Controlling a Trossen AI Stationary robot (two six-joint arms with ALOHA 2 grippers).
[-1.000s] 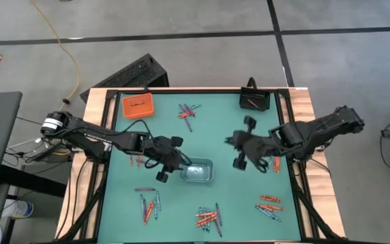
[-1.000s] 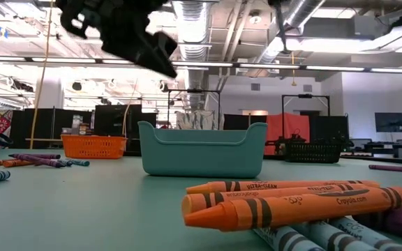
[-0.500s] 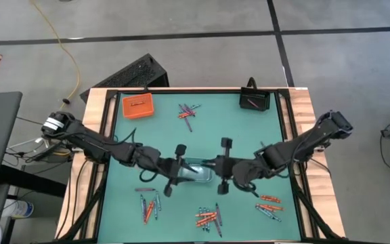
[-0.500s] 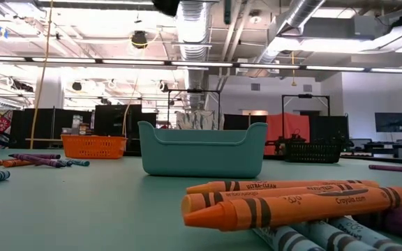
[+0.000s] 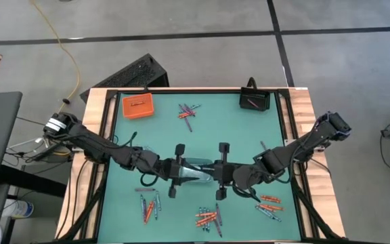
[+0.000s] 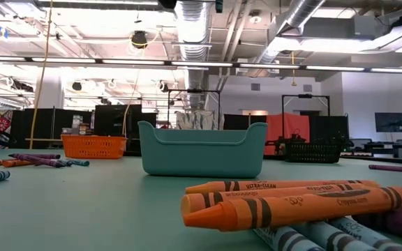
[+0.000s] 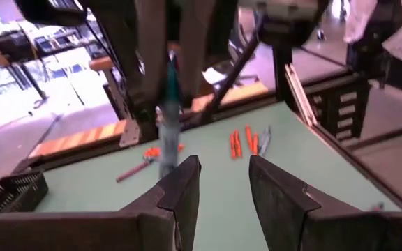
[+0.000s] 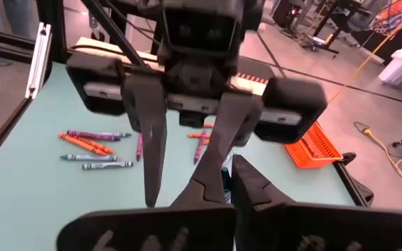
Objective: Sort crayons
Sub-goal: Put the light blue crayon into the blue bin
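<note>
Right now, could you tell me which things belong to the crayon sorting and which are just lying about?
Belongs: loose crayons; grey-blue crayon in the right fingers; orange tray; black tray; centre tray.
Lying about: black object beyond the table; yellow cable on the floor.

Grey concrete floor (image 5: 181,27), yellow cable (image 5: 65,47), exposed ceiling ducts (image 6: 194,24).

Both arms reach inward, meeting mid-table: left gripper (image 5: 183,171) jaws part-open, right gripper (image 5: 212,172) jaws closed, tips facing each other.
</note>
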